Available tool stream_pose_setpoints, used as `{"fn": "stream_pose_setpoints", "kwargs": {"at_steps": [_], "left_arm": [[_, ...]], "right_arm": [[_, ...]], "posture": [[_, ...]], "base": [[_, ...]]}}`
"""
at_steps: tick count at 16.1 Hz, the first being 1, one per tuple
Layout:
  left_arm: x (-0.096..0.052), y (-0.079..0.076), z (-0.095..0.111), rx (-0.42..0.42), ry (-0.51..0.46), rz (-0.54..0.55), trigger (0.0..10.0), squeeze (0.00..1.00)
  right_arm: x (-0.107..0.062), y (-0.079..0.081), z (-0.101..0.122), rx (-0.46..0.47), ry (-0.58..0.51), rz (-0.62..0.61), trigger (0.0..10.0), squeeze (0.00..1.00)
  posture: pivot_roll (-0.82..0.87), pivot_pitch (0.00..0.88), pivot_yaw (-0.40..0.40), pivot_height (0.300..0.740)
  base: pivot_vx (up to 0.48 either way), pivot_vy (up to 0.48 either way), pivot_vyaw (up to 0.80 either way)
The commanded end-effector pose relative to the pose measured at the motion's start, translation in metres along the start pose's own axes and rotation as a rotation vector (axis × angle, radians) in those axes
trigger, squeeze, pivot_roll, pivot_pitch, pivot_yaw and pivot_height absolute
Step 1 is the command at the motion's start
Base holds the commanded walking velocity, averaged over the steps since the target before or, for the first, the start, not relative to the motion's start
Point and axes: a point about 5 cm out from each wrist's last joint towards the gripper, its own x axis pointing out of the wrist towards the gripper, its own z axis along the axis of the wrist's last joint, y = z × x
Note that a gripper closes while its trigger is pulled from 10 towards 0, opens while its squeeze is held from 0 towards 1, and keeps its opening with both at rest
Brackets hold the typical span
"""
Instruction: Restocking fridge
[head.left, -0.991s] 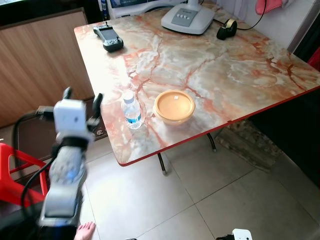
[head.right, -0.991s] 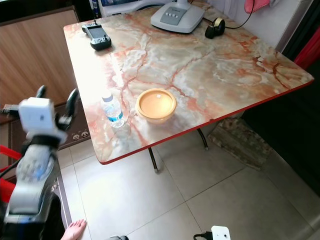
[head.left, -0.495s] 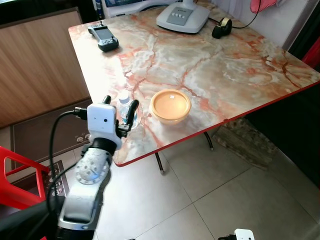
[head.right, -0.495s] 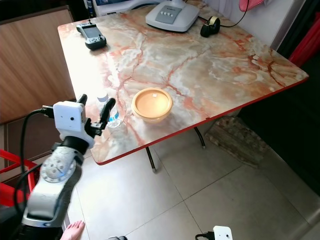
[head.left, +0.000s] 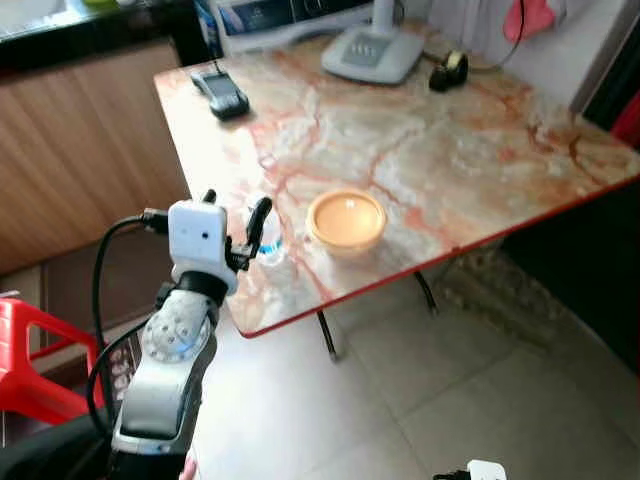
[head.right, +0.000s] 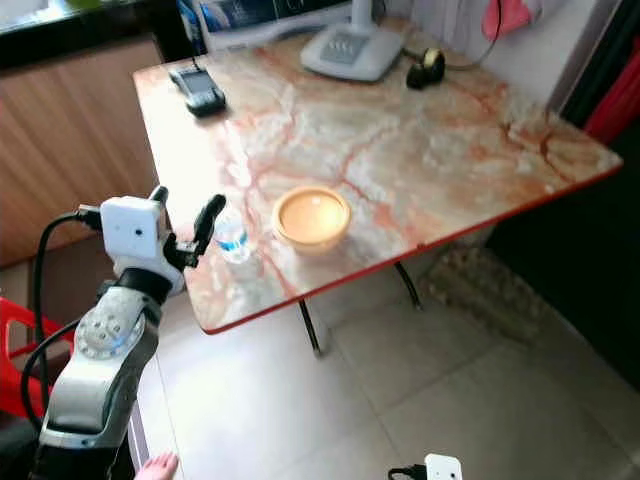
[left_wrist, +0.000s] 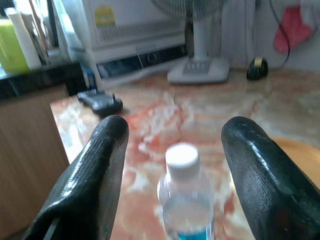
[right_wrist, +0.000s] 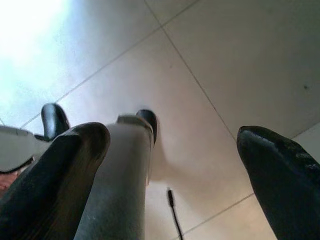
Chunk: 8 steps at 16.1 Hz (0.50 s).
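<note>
Left gripper (head.right: 185, 222) raised at the near edge of the marble table (head.right: 420, 150), fingers spread wide, the water bottle (left_wrist: 186, 200) upright on the table straight ahead of the gap and not gripped (white cap, blue label). Just right of the bottle sits an orange bowl (head.right: 311, 217); well beyond it, at the far edge, a black handset (head.right: 198, 93) and a fan base (head.right: 347, 52). Right gripper (right_wrist: 175, 170) hangs over the tiled floor (right_wrist: 240, 60), fingers wide apart, holding nothing.
</note>
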Motion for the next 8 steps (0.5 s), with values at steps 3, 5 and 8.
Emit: {"fn": "stream_pose_setpoints", "kwargs": {"at_steps": [3,5,8], "left_arm": [[0.01,0.0,-0.002,0.007,-0.008,0.005,10.0,0.0],[0.011,0.003,-0.005,0.009,0.002,0.016,10.0,0.0],[0.009,0.007,-0.009,-0.013,0.021,0.043,10.0,0.0]], "right_arm": [[0.0,0.002,-0.003,0.037,0.008,-0.01,10.0,0.0],[0.001,0.003,0.002,0.032,-0.002,-0.008,10.0,0.0],[0.002,0.003,0.005,0.021,-0.004,0.005,10.0,0.0]], "posture": [[0.13,0.0,0.015,0.74],[0.13,0.0,0.016,0.74],[0.15,0.0,0.001,0.74]], "base": [[0.0,0.0,0.0],[0.0,0.0,0.0],[0.0,0.0,0.0]]}}
